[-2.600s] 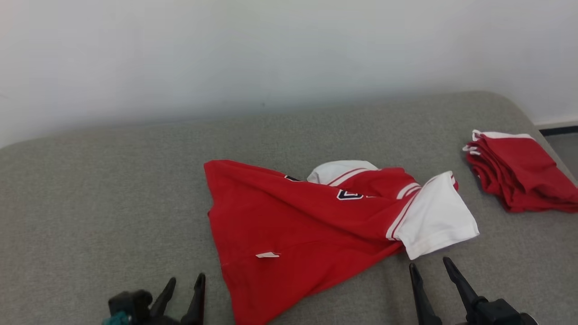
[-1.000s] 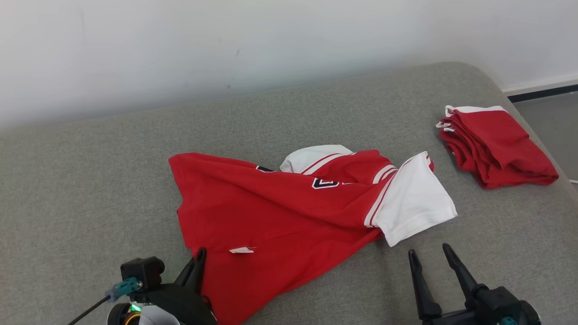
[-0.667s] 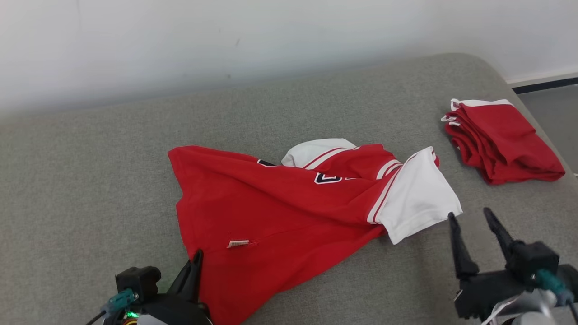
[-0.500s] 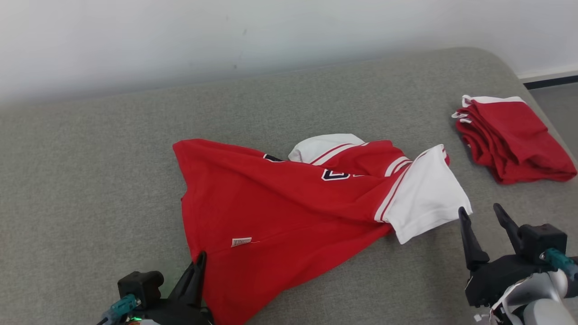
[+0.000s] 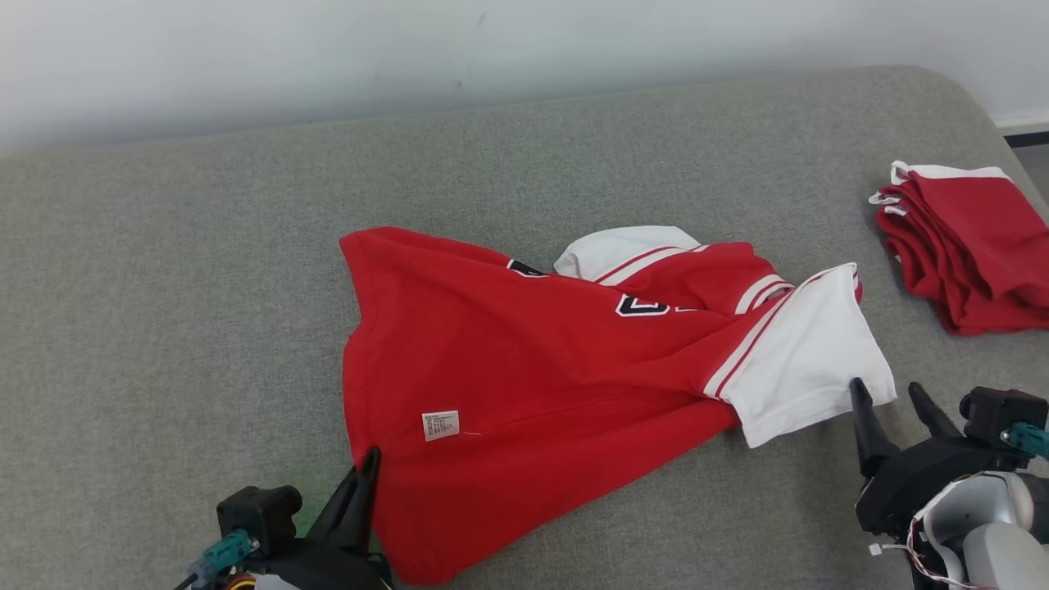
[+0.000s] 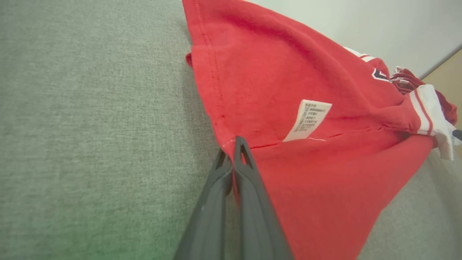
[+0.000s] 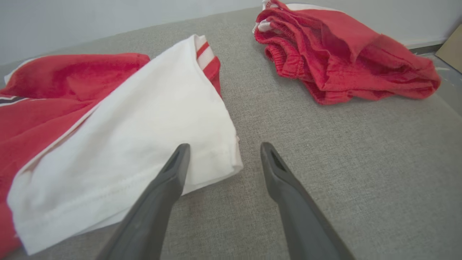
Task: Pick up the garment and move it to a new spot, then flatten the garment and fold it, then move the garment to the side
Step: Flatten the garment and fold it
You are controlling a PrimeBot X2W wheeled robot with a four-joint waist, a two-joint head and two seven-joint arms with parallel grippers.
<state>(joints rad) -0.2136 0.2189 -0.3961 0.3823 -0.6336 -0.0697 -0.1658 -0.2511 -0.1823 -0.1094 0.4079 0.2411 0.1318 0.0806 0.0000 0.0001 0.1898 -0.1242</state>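
The garment (image 5: 533, 369) is pinched at the hem by the left gripper (image 6: 234, 144). Its white sleeve (image 5: 807, 360) is laid just beside the spread right gripper (image 5: 885, 389).

The garment (image 5: 533, 360) is red with white sleeves (image 5: 811, 352), the folded pile (image 5: 975, 246) red, the cushion (image 5: 164, 287) speckled grey.

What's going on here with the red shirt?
A two-armed robot is working on a crumpled red and white shirt on a grey padded surface. Its left gripper is shut on the shirt's hem beside the care label. Its right gripper stands open at the corner of the white sleeve, gripping nothing. A folded red pile lies to the right.
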